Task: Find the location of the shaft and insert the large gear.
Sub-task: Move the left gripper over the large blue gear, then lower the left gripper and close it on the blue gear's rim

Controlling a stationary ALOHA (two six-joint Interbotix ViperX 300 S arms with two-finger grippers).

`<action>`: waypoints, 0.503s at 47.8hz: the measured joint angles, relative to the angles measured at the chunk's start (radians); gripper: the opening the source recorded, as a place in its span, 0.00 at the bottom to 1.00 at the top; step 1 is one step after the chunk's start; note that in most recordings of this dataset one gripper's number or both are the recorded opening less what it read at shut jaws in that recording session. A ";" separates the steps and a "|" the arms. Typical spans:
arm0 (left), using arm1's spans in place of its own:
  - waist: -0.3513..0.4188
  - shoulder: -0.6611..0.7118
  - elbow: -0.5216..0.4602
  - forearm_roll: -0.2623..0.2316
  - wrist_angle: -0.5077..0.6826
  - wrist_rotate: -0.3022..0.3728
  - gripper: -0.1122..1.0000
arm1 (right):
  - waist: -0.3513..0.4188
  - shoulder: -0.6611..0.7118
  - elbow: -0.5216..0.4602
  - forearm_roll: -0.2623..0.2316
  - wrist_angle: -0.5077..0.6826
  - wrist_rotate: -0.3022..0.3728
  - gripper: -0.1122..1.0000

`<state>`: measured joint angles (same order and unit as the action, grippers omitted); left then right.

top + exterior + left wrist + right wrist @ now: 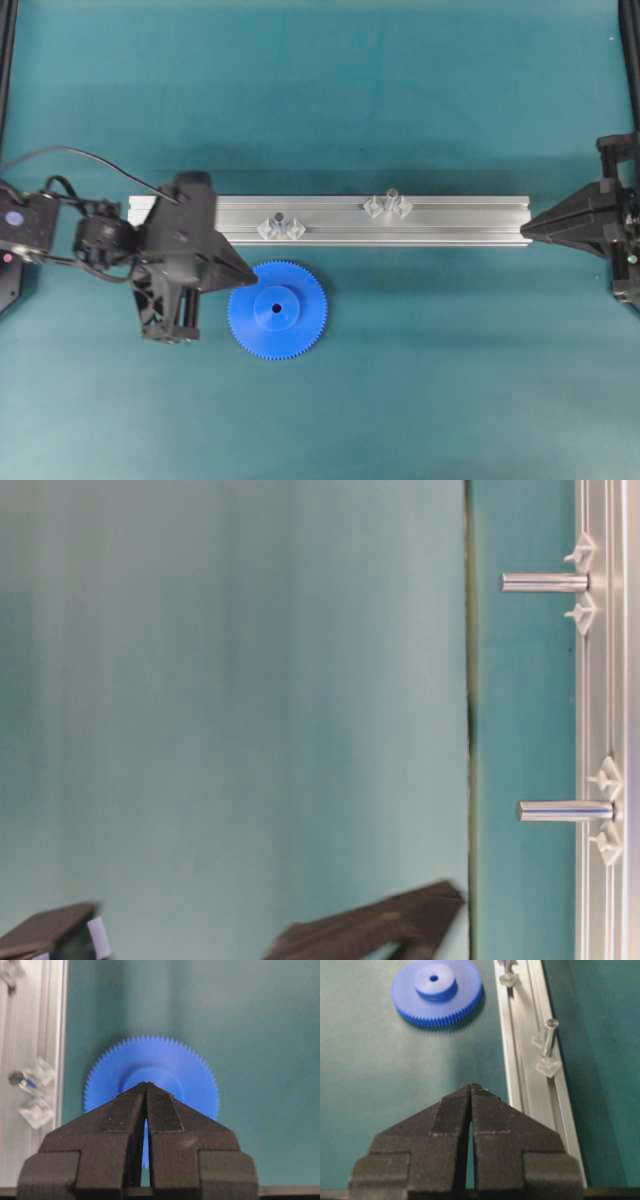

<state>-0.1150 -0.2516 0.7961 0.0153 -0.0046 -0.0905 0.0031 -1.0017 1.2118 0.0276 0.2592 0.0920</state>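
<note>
My left claw (pixel 250 275), clenched empty, sits just left of the large gear (pixel 277 310); the right claw (pixel 526 231), also clenched, is well apart.

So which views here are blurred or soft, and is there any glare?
Table-level view: rotated sideways, dark end effector parts at the bottom smeared. Left wrist view: large gear slightly soft, aluminium rail washed out. Overhead and right wrist views: sharp enough.

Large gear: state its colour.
Bright blue all over, the large gear shows best in the right wrist view.
</note>
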 measured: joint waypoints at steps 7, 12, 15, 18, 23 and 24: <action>-0.009 0.048 -0.012 0.000 0.038 0.000 0.36 | 0.000 0.002 0.000 0.002 0.014 0.000 0.13; -0.014 0.084 -0.029 0.000 0.052 0.000 0.64 | 0.002 0.003 0.000 0.002 0.018 0.000 0.13; -0.015 0.109 -0.043 0.000 0.058 -0.008 0.79 | 0.000 0.003 0.000 0.002 0.020 0.000 0.13; -0.015 0.140 -0.060 0.000 0.061 -0.017 0.91 | 0.002 0.003 0.000 0.002 0.021 0.000 0.13; -0.015 0.187 -0.081 0.000 0.072 -0.037 0.95 | 0.000 0.003 0.000 0.002 0.021 0.000 0.13; -0.017 0.199 -0.084 0.000 0.077 -0.041 0.95 | 0.002 0.003 0.000 0.002 0.023 0.000 0.13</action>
<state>-0.1319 -0.0522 0.7118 0.0153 0.0721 -0.1319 0.0046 -0.9986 1.2118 0.0291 0.2823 0.0920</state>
